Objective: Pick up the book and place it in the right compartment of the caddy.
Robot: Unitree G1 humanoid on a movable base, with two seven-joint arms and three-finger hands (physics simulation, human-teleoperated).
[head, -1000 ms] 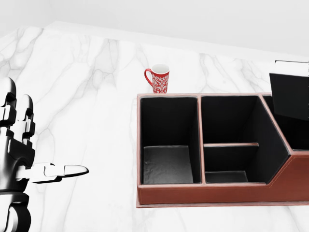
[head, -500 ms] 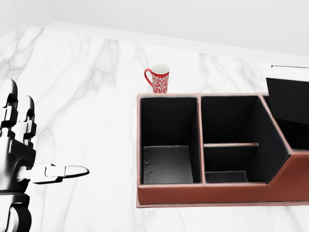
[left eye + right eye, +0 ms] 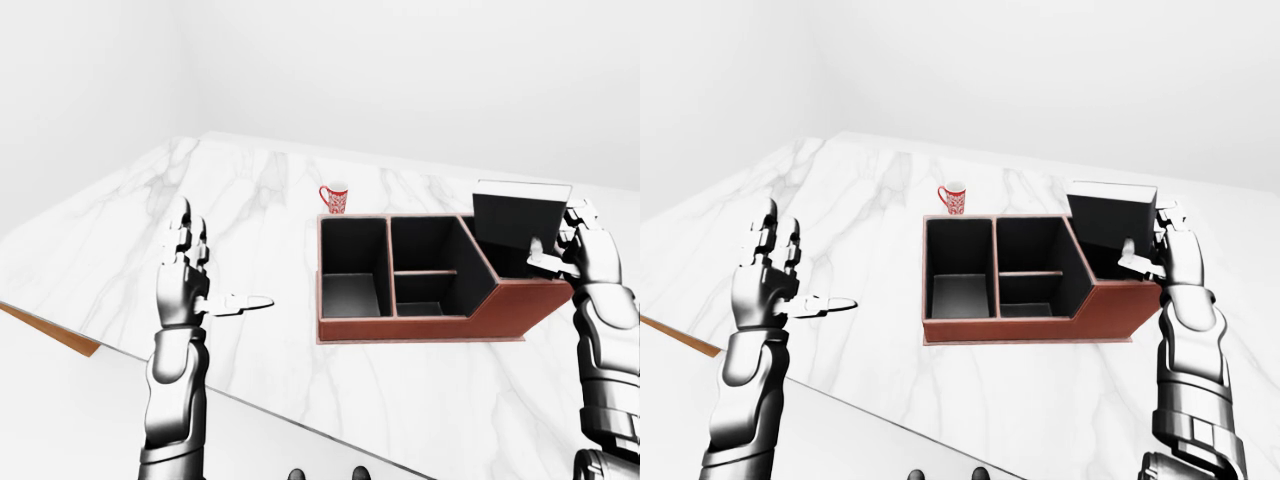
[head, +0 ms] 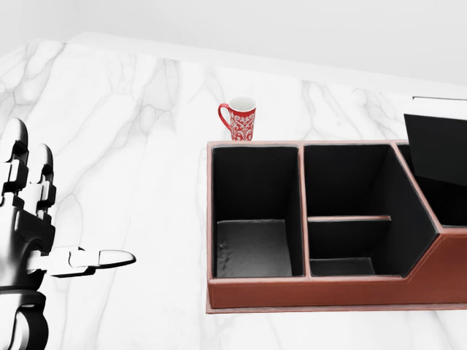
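Observation:
The book [image 3: 518,217] is a thin black slab with a white page edge. It stands tilted over the right compartment of the caddy [image 3: 420,328], with its lower edge dipping inside. My right hand [image 3: 560,240] is shut on the book's right side, thumb toward me and fingers behind. The caddy is brown leather with black insides and has a left bay, a split middle bay and a sloped right bay. The head view shows only the book's left part [image 4: 436,149] at the right border. My left hand [image 3: 205,275] is held up open at the left, far from the caddy, holding nothing.
A red-and-white patterned mug [image 4: 238,119] stands just beyond the caddy's top-left corner. The white marble table [image 3: 250,200] ends in a diagonal near edge at the lower left of the left-eye view, with a strip of wood [image 3: 45,330] showing there.
The book has sunk slightly toward the right compartment in my right hand. The left hand, caddy and mug have stayed where they were.

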